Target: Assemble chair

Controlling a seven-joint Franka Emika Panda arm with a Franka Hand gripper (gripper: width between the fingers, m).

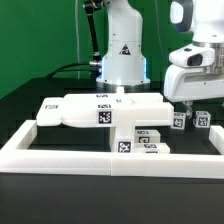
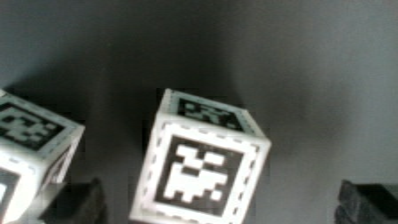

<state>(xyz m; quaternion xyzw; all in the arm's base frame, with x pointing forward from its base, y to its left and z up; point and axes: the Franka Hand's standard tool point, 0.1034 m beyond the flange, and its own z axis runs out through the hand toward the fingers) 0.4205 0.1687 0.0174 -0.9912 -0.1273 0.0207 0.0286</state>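
I see the gripper [image 1: 190, 100] hanging with its jaws spread wide and nothing held. Right under it a small tagged post [image 2: 210, 160] stands upright. In the wrist view it sits between the two dark fingertips [image 2: 80, 200], with a gap on each side. A second post [image 2: 25, 135] stands just beside the first, outside the jaws. The slab [image 1: 100, 108] lies on the black table [image 1: 30, 100], well off to the exterior view's left of the hand. Two bracket pieces [image 1: 150, 140] lie nearer the camera than the hand, close against the wall [image 1: 60, 152].
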